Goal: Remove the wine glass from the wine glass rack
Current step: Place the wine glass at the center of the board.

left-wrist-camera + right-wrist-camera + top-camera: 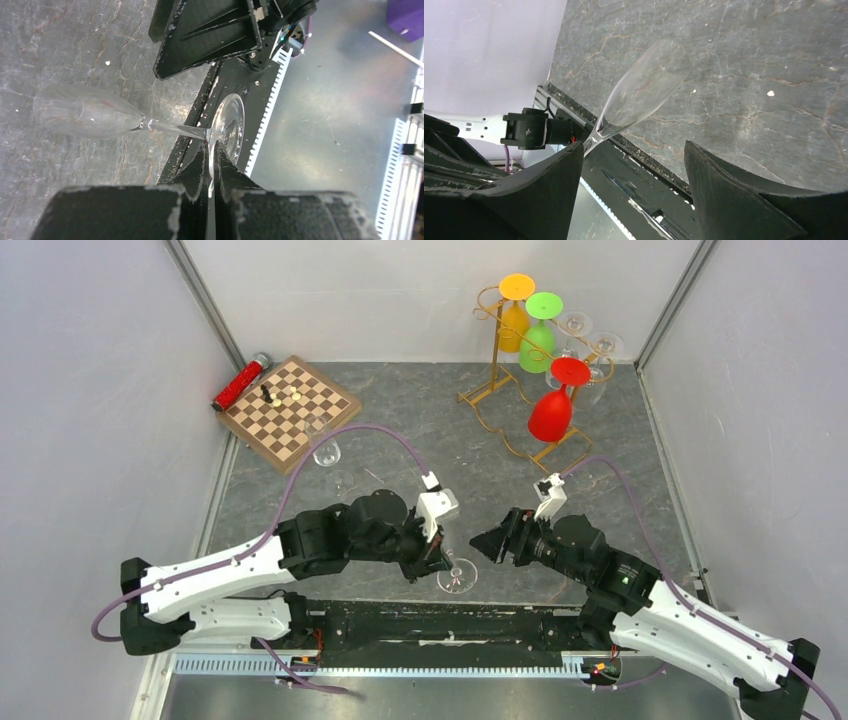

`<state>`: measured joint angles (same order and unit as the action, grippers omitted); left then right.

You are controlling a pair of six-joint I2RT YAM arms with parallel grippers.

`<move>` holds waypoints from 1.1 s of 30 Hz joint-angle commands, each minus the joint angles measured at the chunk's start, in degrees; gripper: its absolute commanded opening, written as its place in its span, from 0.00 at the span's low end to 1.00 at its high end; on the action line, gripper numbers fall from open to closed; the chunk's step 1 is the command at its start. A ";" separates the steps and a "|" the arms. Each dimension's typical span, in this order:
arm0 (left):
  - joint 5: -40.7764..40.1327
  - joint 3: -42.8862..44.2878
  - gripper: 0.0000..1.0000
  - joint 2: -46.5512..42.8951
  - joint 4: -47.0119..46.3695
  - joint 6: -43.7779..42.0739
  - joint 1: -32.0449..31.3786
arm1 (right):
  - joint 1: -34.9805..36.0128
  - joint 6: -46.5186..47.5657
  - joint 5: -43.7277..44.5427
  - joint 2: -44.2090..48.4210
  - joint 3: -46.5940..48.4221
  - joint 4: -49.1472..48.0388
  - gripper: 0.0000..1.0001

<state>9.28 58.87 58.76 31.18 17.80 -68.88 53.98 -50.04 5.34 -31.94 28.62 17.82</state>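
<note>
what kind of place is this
Probably a robot test cell: bare white panel walls, left arm and right arm bolted side by side, and staged props, a chessboard and a wine glass rack.

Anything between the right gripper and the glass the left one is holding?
Nothing. The right wrist view shows the wine glass directly ahead of the right gripper, jaws open, path unobstructed.

The wine glass (457, 577) is carried at the left end effector (437, 558), with its foot pinched between the jaws and its bowl hanging down above the table (450, 440). The right end effector (487, 543) is set just to the right of it, jaws spread and apart from it. The wine glass rack (494, 365) is stood well behind the right end effector, with glasses (551, 412) hung on it. A chessboard (290, 412) is laid well behind and left of the left end effector, with another glass (326, 452) at its near corner.
</note>
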 commanded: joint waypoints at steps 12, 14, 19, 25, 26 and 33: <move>-10.88 1.96 0.02 2.85 -3.03 -10.12 -7.18 | -4.22 -6.19 -17.84 -2.22 -8.20 -17.30 0.75; -11.52 1.86 0.02 3.52 -3.31 -10.83 -8.15 | -4.31 -6.09 -18.72 -2.96 -8.04 -18.80 0.75; -13.21 1.95 0.02 5.07 -3.85 -11.97 -10.07 | -4.32 -6.71 -20.39 -4.04 -8.41 -21.27 0.75; -14.28 2.84 0.02 6.63 -6.00 -13.03 -11.36 | -4.32 -9.47 -23.17 -5.68 -11.33 -26.04 0.72; -14.50 3.19 0.02 7.06 -5.95 -13.33 -11.57 | -4.32 -9.78 -23.55 -5.97 -11.70 -26.70 0.72; -16.61 5.41 0.02 10.47 -5.51 -15.28 -13.33 | -4.27 -10.68 -25.36 -6.82 -12.74 -29.06 0.70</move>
<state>-4.62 60.77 68.01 29.47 6.74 -81.03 49.98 -59.66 -18.04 -38.72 16.01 -6.59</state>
